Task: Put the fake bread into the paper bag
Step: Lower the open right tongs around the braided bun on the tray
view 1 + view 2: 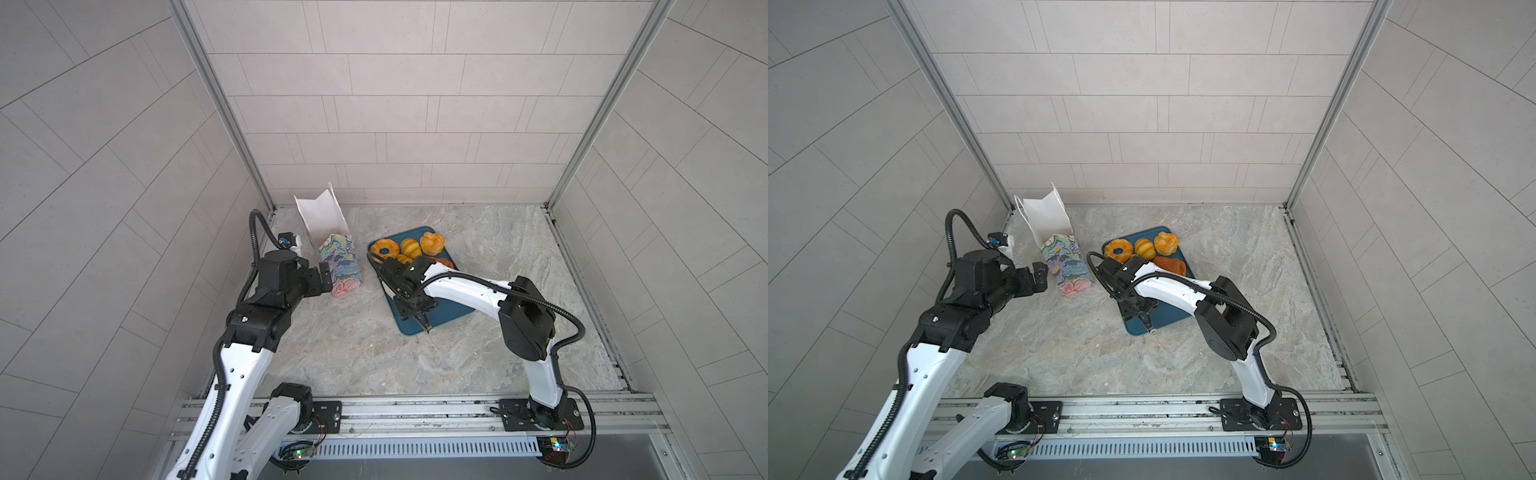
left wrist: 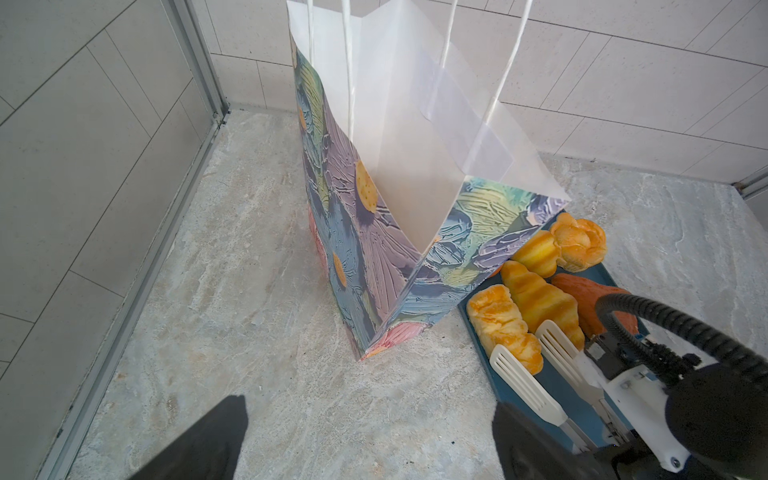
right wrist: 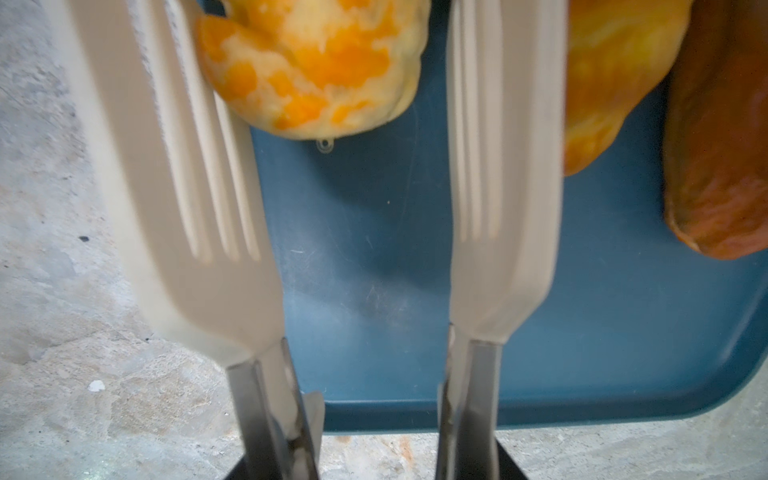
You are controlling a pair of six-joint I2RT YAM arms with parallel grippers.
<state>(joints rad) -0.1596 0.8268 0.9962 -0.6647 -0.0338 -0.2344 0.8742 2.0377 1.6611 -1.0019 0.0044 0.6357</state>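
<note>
Blocking fake bread [image 1: 409, 247], R end effector [image 1: 411, 307] clamps tongs [image 2: 525, 384]; L end effector [image 2: 365, 444] splayed.

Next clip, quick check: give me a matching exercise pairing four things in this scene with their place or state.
Things:
1. paper bag
2. white tongs
3. left gripper
4. ring pastry

Place or state:
A. clamped in the right gripper
B. lying on the teal tray
C. jaws wide apart, holding nothing
D. standing upright on the table

Pairs: 1-D, 2-A, 3-C, 4-B.
</note>
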